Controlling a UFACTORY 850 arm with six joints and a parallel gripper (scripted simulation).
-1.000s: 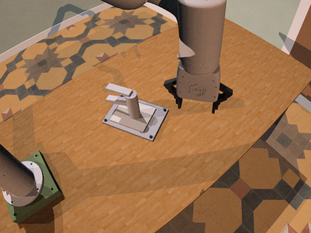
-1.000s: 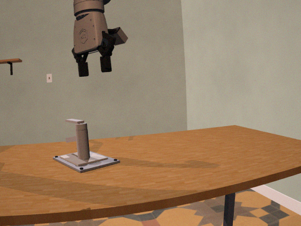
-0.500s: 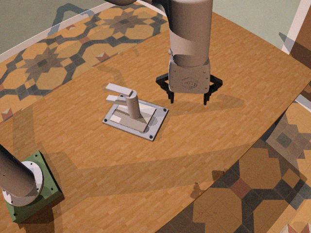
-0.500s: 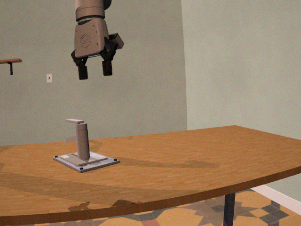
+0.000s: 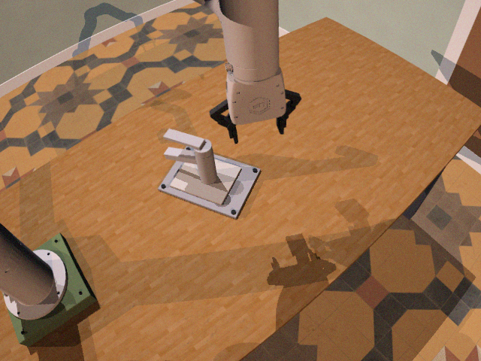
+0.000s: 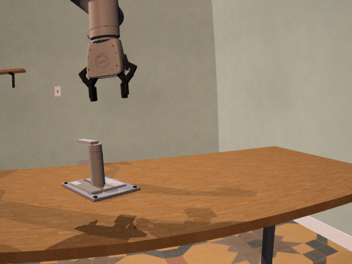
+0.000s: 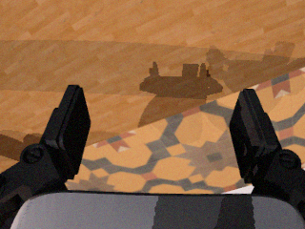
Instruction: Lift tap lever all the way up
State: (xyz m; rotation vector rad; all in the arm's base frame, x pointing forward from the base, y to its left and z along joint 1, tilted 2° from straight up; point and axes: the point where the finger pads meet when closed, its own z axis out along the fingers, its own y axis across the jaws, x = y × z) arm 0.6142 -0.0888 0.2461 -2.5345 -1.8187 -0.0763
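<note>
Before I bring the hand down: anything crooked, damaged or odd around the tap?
Nothing stands out. The tap stands upright on its base plate, its lever level. The hand hangs open and empty, well above it.

Jaws wide, empty; table (image 7: 191, 13) edge, patterned floor (image 7: 172, 168) below

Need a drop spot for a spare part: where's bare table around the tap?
Bare wood right of the tap's plate out to the table's curved edge, and between plate and green arm base. Crowded only at the tap; the open gripper hangs high.
</note>
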